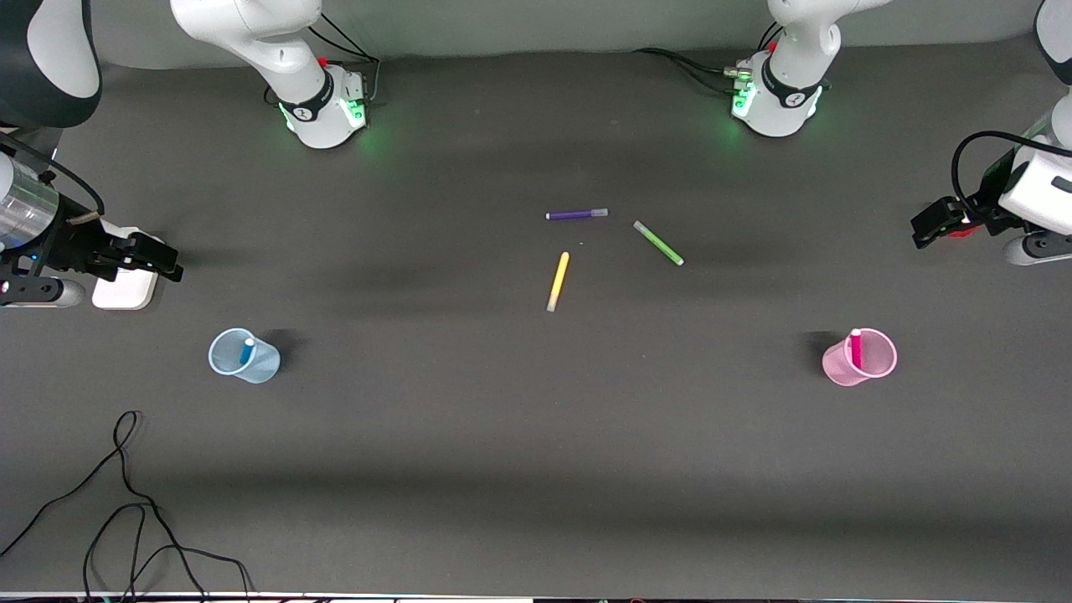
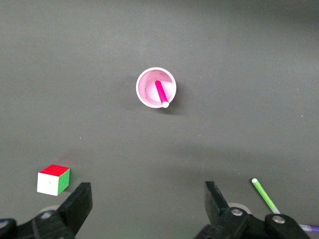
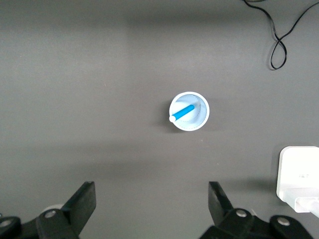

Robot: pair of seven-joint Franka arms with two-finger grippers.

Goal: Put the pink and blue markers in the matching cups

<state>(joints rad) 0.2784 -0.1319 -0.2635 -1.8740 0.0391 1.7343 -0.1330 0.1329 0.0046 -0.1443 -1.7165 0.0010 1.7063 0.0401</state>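
Observation:
The sky blue marker (image 1: 247,350) stands tilted in the pale blue cup (image 1: 265,368) toward the right arm's end of the table. The magenta-pink marker (image 1: 856,347) stands in the light pink cup (image 1: 837,367) toward the left arm's end. My right gripper (image 1: 163,260) is open and empty, up in the air and well apart from the blue cup (image 3: 202,113) and blue marker (image 3: 182,113). My left gripper (image 1: 925,228) is open and empty, up in the air and well apart from the pink cup (image 2: 144,82) and pink marker (image 2: 161,93).
A purple pen (image 1: 576,214), a green pen (image 1: 658,243) and a yellow pen (image 1: 558,281) lie mid-table. A white block (image 1: 126,289) lies under the right gripper. A colour cube (image 2: 53,179) lies near the left gripper. A black cable (image 1: 126,502) trails by the table's near edge.

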